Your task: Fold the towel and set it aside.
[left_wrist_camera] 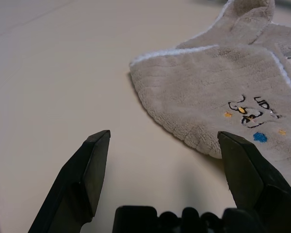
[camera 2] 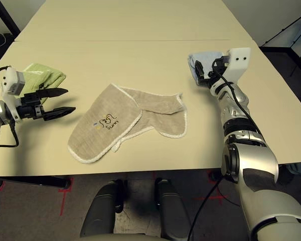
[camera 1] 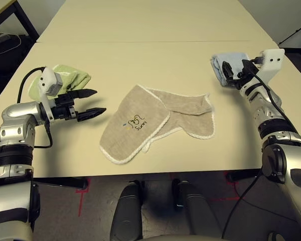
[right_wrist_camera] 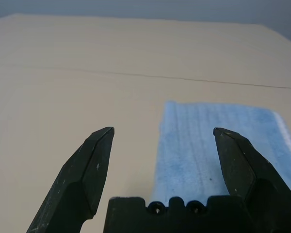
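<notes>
Beige towel (camera 1: 158, 123) lies loosely folded at the centre of the table (camera 1: 140, 55). Left gripper (camera 1: 93, 103), fingers apart, hovers at its left; right gripper (right_wrist_camera: 162, 138), also spread, hangs over a blue towel (right_wrist_camera: 208, 145) at upper right.

A folded light green terry towel (camera 1: 70, 76) lies near the left edge of the long cream table (camera 1: 140, 30); a folded light blue towel (right_wrist_camera: 218, 145) lies well apart, toward the table's right side
</notes>
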Available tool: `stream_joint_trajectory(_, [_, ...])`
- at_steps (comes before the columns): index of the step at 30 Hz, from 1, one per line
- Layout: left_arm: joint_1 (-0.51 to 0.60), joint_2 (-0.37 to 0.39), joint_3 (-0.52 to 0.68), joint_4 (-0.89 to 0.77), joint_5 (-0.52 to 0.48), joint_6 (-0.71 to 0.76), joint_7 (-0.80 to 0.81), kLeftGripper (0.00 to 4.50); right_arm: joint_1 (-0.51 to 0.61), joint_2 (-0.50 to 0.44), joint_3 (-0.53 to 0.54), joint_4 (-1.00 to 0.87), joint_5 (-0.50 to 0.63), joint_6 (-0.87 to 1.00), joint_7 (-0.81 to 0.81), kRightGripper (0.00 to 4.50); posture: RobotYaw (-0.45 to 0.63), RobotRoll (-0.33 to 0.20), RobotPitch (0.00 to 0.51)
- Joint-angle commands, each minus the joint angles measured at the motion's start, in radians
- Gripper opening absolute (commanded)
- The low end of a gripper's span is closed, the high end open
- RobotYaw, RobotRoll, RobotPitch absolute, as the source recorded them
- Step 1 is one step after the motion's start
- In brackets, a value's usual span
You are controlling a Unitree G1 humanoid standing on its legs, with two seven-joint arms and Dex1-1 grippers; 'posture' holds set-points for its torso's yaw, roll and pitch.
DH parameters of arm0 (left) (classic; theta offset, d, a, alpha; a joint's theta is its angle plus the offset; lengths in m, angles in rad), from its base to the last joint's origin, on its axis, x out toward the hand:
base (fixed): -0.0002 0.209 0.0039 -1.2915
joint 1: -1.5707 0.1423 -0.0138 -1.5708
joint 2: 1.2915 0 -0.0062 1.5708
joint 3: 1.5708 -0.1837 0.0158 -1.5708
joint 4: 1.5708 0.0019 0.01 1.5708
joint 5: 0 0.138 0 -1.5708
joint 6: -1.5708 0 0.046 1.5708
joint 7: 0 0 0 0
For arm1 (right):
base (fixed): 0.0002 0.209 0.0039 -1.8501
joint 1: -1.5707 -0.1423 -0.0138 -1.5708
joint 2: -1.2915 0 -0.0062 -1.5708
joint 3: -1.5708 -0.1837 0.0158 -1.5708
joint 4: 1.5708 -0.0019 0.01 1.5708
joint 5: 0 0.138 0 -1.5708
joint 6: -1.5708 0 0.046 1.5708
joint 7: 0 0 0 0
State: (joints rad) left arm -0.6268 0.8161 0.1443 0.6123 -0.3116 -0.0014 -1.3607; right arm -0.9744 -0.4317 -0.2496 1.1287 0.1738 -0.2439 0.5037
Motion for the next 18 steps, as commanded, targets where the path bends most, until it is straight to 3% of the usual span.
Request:
stream_joint_trajectory(1, [-0.005,-0.005,-0.008,0.01,0.012,-0.021,0.003,4.48,-0.015,-0.033,0.03,-0.018,-0.017,0.049,0.08,4.5,0.09,0.0,0.176])
stream_joint_trajectory(7, [0.002,-0.009,-0.007,0.001,0.011,-0.04,0.01,4.48,-0.022,-0.075,0.087,-0.087,-0.037,0.199,0.188,4.5,0.09,0.0,0.182])
stream_joint_trajectory(18, [0.007,-0.015,-0.014,0.005,0.013,-0.093,0.005,4.48,0.005,-0.111,0.111,-0.38,0.017,0.793,0.204,4.5,0.09,0.0,0.184])
